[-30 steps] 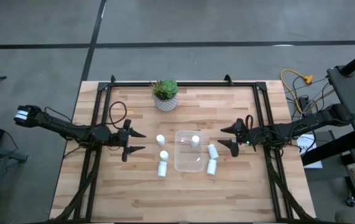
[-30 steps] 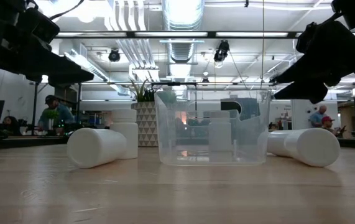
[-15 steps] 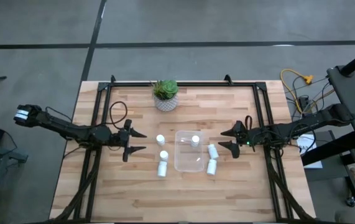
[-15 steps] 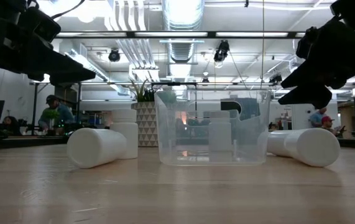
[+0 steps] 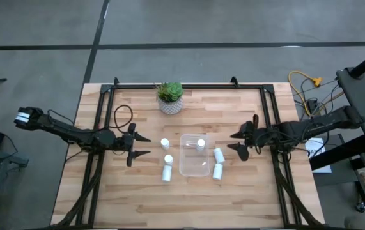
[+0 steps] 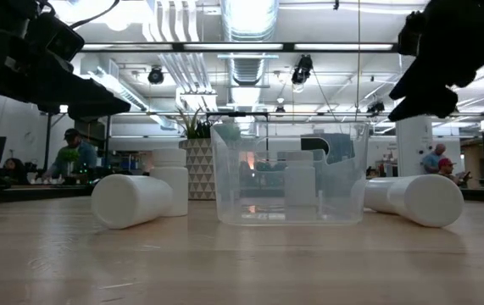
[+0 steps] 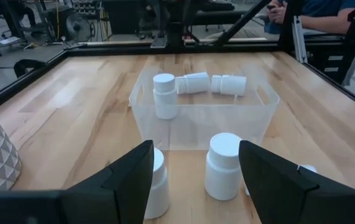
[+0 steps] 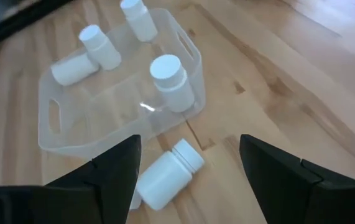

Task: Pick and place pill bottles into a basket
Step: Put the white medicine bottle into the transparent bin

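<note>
The clear basket (image 5: 195, 156) rests on the wooden table (image 5: 124, 198) at its middle. One white pill bottle (image 5: 201, 144) stands upright inside it. Three bottles are on the table left of it: two upright (image 5: 165, 144) (image 5: 168, 159) and one lying on its side (image 5: 167, 172). Two bottles lie on their sides to its right (image 5: 219, 154) (image 5: 217, 170). My left gripper (image 5: 147, 145) is open and empty, left of the left bottles. My right gripper (image 5: 231, 142) is open and empty, above the table right of the right bottles.
A whitish patterned pot with a green plant (image 5: 170, 98) stands at the far middle of the table. A black frame (image 5: 268, 115) runs along the table's sides. Bare wood lies near the front edge. People show in the room beyond the table (image 6: 70, 152).
My right gripper has risen and drawn back a little toward the table's right edge, staying open and empty. The bottles and the basket have kept their places.
</note>
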Robot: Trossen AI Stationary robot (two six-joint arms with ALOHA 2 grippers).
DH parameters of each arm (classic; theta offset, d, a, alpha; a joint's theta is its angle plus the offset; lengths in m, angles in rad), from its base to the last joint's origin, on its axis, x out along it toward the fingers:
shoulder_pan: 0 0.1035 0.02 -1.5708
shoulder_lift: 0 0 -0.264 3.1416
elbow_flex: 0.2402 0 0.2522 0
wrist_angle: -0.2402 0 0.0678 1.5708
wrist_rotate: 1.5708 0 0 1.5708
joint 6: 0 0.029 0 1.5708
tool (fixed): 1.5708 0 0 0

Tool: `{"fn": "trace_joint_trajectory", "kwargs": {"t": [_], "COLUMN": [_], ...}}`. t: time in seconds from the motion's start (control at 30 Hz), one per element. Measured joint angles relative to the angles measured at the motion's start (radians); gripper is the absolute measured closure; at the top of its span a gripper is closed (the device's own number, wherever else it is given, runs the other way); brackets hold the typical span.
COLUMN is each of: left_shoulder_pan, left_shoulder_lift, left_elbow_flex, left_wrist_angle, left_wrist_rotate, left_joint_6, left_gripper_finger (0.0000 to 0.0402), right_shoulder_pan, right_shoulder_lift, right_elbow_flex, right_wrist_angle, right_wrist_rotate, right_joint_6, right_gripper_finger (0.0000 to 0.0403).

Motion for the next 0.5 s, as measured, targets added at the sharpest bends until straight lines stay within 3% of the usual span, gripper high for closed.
{"fn": "trace_joint_trajectory", "kwargs": {"t": [0.23,0.5], "left_shoulder_pan": [0.0,0.0], "left_shoulder_lift": [0.002,0.001], "left_elbow_flex": [0.0,0.0], "left_wrist_angle": [0.004,0.002], "left_wrist_rotate": [0.0,0.0], "left_joint_6": [0.0,0.001], "left_gripper_finger": [0.0182,0.0182], "right_shoulder_pan": [0.0,-0.001], "right_shoulder_lift": [0.129,0.371], "right_elbow_flex": [0.148,0.299], "right_wrist_angle": [-0.253,-0.346], "right_wrist_rotate": [-0.014,-0.036], "right_joint_6": [0.121,0.155], "right_gripper_finger": [0.014,0.014]}}
